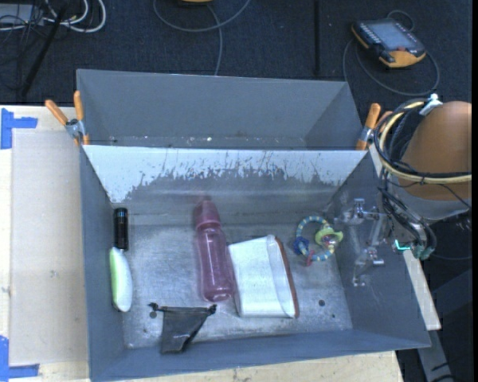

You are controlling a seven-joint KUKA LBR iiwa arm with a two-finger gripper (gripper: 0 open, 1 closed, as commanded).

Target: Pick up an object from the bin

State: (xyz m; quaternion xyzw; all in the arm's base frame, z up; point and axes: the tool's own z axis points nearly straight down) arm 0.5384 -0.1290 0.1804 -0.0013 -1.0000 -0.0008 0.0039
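My gripper (362, 243) hangs at the bin's right side, over the sloping right wall, with its two metal fingers apart and nothing between them. Just to its left lies a colourful ring toy (317, 239) of green, blue and pink beads, a small gap away from the fingers. Further left on the bin floor rests a flat white pad (261, 277) with a brown edge. A pink translucent bottle (211, 253) lies along the pad's left side.
A pale green tube (121, 278) and a small black cylinder (121, 229) lie along the left wall. A dark grey folded piece (180, 325) sits near the front wall. The arm with its orange cover and cables stands outside the right rim.
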